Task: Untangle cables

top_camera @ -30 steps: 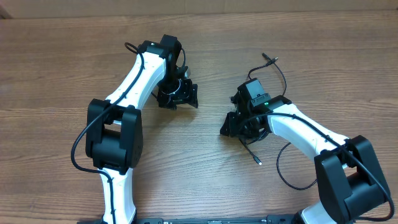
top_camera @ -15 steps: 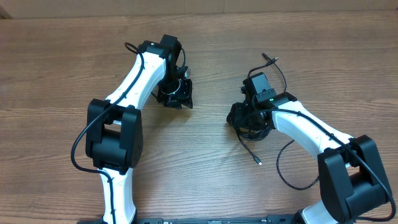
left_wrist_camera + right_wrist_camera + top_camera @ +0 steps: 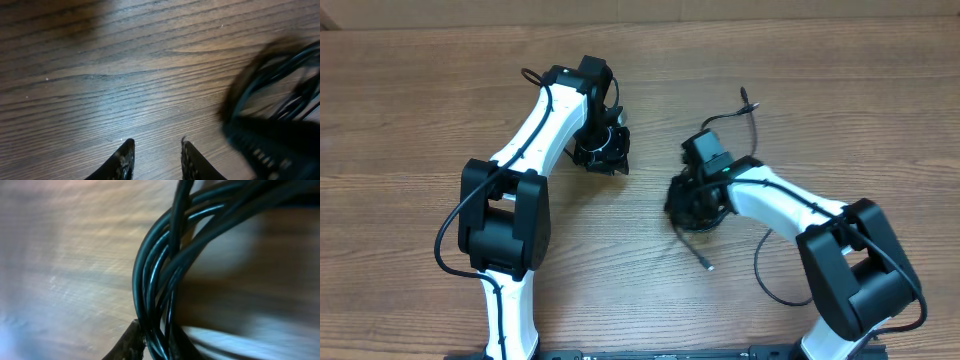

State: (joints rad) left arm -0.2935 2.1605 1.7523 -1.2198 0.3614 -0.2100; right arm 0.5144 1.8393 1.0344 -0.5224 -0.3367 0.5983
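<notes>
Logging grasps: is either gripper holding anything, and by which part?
The right gripper pinches the cables at the curved edge of their looped bundle, several strands at once. The left gripper is open, holding nothing.

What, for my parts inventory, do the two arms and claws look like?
The left arm and right arm have white tubular links with bulky black joint housings; a thick black cable runs along each. The left claw has two dark, tapered fingers; the right claw looks equally dark.
</notes>
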